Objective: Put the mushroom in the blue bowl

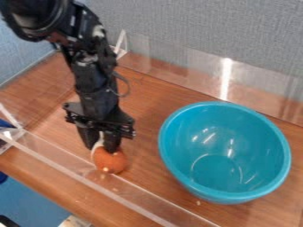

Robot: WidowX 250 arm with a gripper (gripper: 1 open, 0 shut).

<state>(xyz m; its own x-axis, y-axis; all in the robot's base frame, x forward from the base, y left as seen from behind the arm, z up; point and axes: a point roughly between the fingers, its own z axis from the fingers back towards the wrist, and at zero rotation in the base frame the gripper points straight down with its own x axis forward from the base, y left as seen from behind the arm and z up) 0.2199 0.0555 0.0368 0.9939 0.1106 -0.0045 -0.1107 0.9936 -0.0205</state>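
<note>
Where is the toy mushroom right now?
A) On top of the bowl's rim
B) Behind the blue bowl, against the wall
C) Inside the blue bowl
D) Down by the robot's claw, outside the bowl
D, because the toy mushroom sits right at the tips of the claw, with a strip of wooden surface between it and the blue bowl.

bowl point(225, 152): turquoise-blue | mushroom cap point(109, 161): orange-brown, pale spots | arm point(95, 80): black | tabletop point(151, 184): brown wood grain
</note>
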